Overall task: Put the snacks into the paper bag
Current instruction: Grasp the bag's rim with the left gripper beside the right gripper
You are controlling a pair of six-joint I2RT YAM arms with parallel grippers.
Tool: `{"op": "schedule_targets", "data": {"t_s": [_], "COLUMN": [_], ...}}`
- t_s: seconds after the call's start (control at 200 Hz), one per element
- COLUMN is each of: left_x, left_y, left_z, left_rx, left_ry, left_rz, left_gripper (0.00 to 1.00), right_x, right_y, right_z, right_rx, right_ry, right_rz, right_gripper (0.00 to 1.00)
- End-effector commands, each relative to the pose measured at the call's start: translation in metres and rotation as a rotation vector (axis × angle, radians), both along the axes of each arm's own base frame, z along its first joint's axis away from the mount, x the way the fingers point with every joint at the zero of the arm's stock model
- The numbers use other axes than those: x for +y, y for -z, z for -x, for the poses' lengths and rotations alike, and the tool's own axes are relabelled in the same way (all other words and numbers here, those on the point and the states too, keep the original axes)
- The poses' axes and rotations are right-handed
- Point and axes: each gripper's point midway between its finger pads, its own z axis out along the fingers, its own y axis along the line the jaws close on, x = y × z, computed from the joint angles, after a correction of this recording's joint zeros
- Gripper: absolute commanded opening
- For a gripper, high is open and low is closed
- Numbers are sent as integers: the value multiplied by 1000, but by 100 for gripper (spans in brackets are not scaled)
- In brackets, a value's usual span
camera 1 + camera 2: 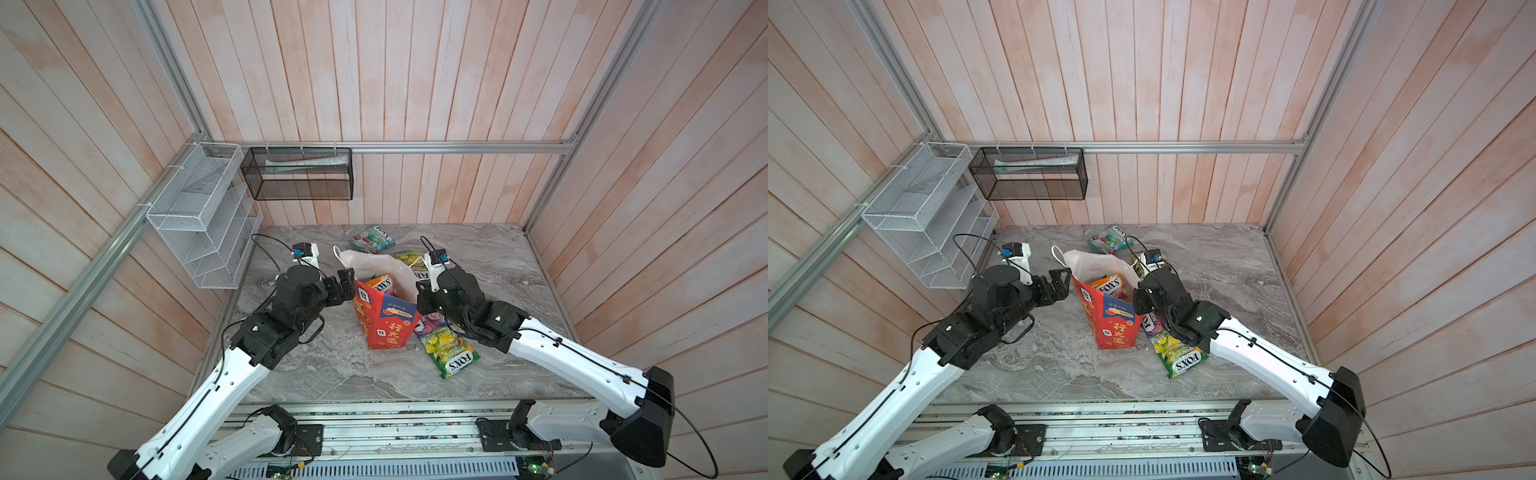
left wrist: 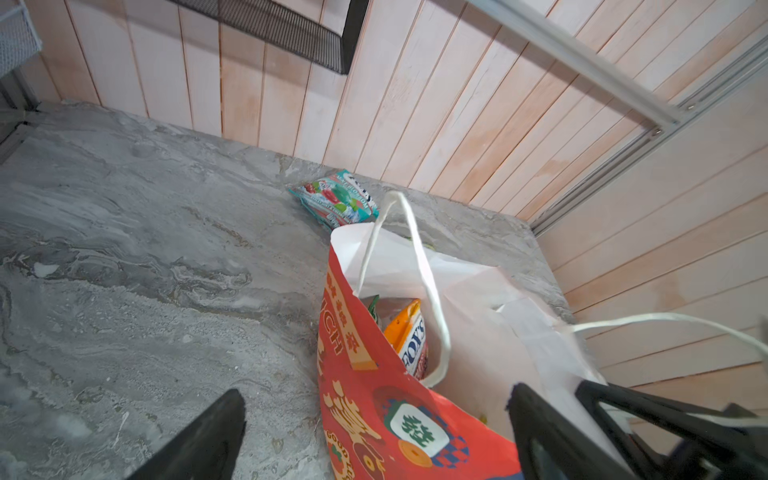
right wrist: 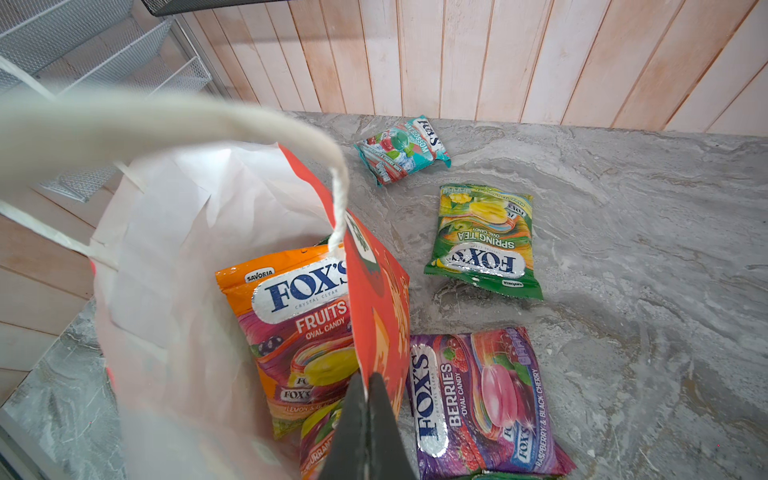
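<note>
right gripper (image 3: 368,380): nearest the lens; jaws clamped on the bag (image 3: 374,291) wall, red paper pinched between them.
why: likely to hold the mouth open and keep the bag upright for loading.
bag: stands mid table (image 1: 332,374) between the arms, white inside showing.
left gripper (image 1: 344,283): jaws spread wide, nothing in them; at the opposite rim.
orange pouch (image 3: 291,316): inside the bag, leaning on the wall, more pouches under it.
purple pouch (image 3: 478,399): on the table, against the bag's base.
green pouch (image 3: 482,241): on the table near the bag.
teal pouch (image 3: 403,147): by the back wall, well apart.
yellow-green pouch (image 1: 451,353): under the right wrist.
arm pose: both forearms reach in from the near edge, wrists bent toward the bag.
progress: judged partway; four pouches still out.
</note>
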Motion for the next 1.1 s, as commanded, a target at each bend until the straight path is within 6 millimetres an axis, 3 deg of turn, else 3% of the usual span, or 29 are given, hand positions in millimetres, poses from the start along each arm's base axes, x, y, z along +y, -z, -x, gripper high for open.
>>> {"op": "schedule_targets", "data": {"t_s": [0.0, 0.105, 0.28, 0.485, 0.67, 0.88, 1.095], "left_x": [-14, -27, -26, -20, -22, -22, -24], "left_y": [20, 27, 34, 24, 19, 13, 27], "left_z": [-7, -12, -26, -35, -39, -39, -45], "left_rx": [39, 46, 56, 53, 72, 77, 161], "left_ry": [12, 20, -43, -116, -133, -167, -216], "left_rz": [-11, -21, -75, -90, -73, -13, -7], "left_gripper": [100, 100, 100, 100, 82, 77, 68], "right_x": [3, 3, 6, 9, 9, 11, 12], "right_y": [-11, -10, -7, -7, -8, -6, -6], "right_z": [-5, -5, -4, -4, -2, -3, -2], "right_rx": [-40, -45, -48, -50, -56, -59, -64], "right_ry": [20, 28, 29, 27, 27, 33, 36], "right_rz": [5, 17, 34, 43, 46, 63, 72], "right_gripper": [0, 0, 0, 0, 0, 0, 0]}}
